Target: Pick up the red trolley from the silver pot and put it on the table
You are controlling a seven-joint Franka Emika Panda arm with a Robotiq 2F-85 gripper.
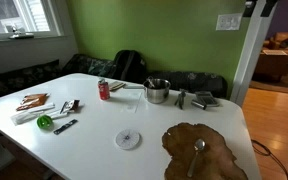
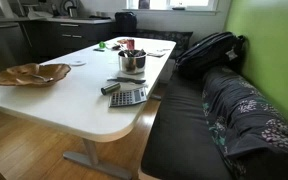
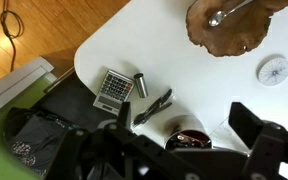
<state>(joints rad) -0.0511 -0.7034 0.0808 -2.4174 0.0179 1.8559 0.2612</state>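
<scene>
The silver pot (image 1: 156, 91) stands on the white table (image 1: 94, 135) near its far edge; it also shows in an exterior view (image 2: 132, 62). In the wrist view the pot (image 3: 187, 123) lies below and right of the middle, and metal utensils sit inside it. My gripper (image 3: 184, 115) hangs high above the table, to one side of the pot, with its two dark fingers spread wide, open and empty. The trolley cannot be made out in any view, and the first exterior view shows the gripper's fingertips.
A red can (image 1: 104, 90) stands beside the pot. A calculator (image 3: 112, 90), a grey cylinder (image 3: 140, 84) and a dark tool (image 3: 152, 106) lie near the table corner. A wooden slab (image 3: 229, 30) holds a spoon (image 3: 229, 12). A white disc (image 3: 273, 70) lies mid-table.
</scene>
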